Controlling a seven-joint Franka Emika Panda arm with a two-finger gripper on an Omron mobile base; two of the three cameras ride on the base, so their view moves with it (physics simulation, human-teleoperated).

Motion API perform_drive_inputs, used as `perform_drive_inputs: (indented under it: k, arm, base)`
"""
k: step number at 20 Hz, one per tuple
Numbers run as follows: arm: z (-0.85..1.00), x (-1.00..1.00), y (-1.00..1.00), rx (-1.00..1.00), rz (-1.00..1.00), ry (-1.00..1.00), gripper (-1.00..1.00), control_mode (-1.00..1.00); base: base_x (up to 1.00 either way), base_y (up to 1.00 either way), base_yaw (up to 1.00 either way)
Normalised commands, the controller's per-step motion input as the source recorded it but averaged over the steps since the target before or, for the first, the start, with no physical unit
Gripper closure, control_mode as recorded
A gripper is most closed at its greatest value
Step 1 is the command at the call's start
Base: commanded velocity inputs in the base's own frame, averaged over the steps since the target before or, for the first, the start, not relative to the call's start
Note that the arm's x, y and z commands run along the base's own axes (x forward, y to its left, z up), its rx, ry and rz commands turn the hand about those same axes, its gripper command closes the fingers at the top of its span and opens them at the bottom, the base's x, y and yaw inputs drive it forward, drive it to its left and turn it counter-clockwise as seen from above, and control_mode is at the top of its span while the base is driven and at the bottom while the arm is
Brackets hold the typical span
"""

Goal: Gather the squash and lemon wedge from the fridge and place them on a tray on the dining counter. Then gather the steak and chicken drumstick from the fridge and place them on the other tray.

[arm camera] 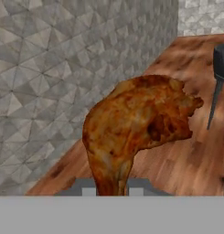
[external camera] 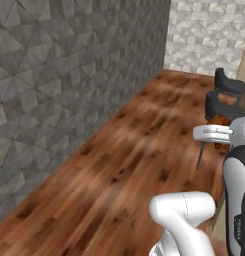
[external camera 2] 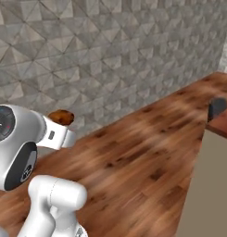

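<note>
Gripper (arm camera: 111, 191) is clenched on the chicken drumstick (arm camera: 138, 123), pinching it at the narrow bone end, with the fat browned meaty end sticking out away from the hand. In the hand view both finger tips (arm camera: 88, 188) sit tight against either side of the bone. The drumstick is up in the air, carried clear of the wood floor (external camera: 119, 165), touching nothing but the fingers.

Right base view: drumstick (external camera 2: 61, 116) pokes out just past the white wrist, in front of the grey stone wall (external camera 2: 110, 55).

Left base view: only a sliver of drumstick (external camera: 219, 120) is visible behind the wrist, near the black stools (external camera: 225, 95) at the right edge.

One stool (arm camera: 219, 68) also sits at the right of the hand view, well beyond the drumstick. The dining counter (external camera 2: 223, 125) edge shows at the right of the right base view, with its beige base (external camera 2: 207, 185) below.
</note>
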Motion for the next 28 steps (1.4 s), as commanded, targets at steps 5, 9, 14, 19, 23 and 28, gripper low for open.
perform_drive_inputs:
  k: [5,9,14,19,23,28]
  arm:
    - [0.0,0.0,0.0,0.0,0.0,0.0,1.0,1.0]
    - [0.0,0.0,0.0,0.0,0.0,0.0,1.0,1.0]
    - [0.0,0.0,0.0,0.0,0.0,0.0,1.0,1.0]
    - [0.0,0.0,0.0,0.0,0.0,0.0,1.0,1.0]
    - [0.0,0.0,0.0,0.0,0.0,0.0,1.0,1.0]
    - [0.0,0.0,0.0,0.0,0.0,0.0,1.0,1.0]
  base:
    - [0.86,0.31,-0.39]
    - [0.85,0.29,-0.39]
    - [0.82,0.23,-0.4]
    - [0.82,0.02,-0.37]
    - [0.81,0.07,-0.38]
    - [0.76,0.27,-0.39]
